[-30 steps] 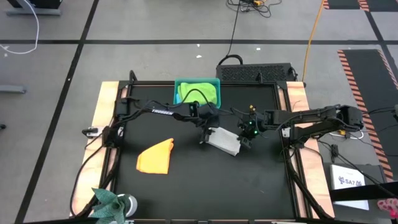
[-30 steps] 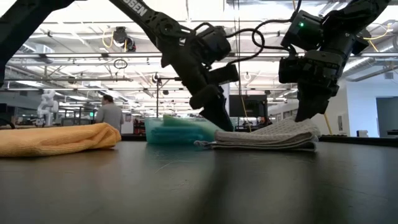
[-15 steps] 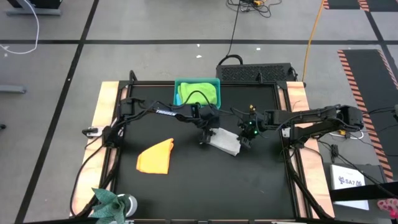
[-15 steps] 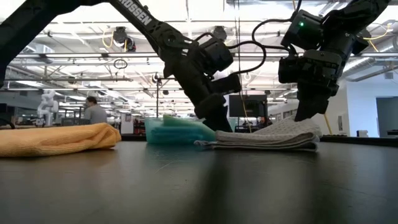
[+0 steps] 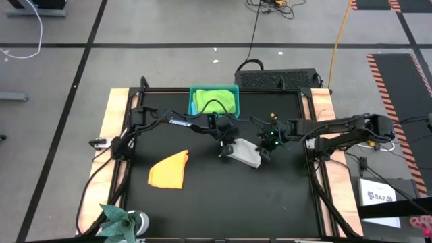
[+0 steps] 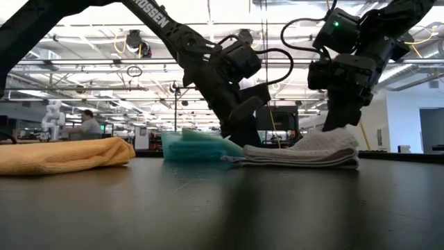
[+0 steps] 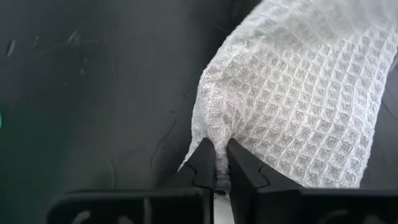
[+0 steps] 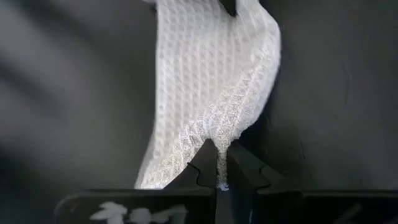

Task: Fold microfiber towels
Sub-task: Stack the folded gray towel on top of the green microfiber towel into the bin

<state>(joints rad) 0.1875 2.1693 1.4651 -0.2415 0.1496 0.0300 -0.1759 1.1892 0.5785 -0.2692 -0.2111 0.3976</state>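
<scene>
Since the earlier frame your left claw [image 5: 229, 145] had snapped from half open to clenched on the left edge of the light grey towel [image 5: 246, 152], bunching the waffle weave between its fingertips [image 7: 205, 163]. You could see the towel lying folded in flat layers near the middle of the black surface [image 5: 216, 202], its right end lifted slightly. Your right claw [image 5: 266, 150] was pinched tight on that right edge, cloth gathered at its fingertips [image 8: 204, 163]. An orange-yellow towel [image 5: 169, 169] lay folded to the left, well apart from both arms, and a lime green towel [image 5: 214, 99] sat in the teal bin [image 5: 192, 90] at the far edge. You had open black surface on the near side and to the right of the grey towel.
</scene>
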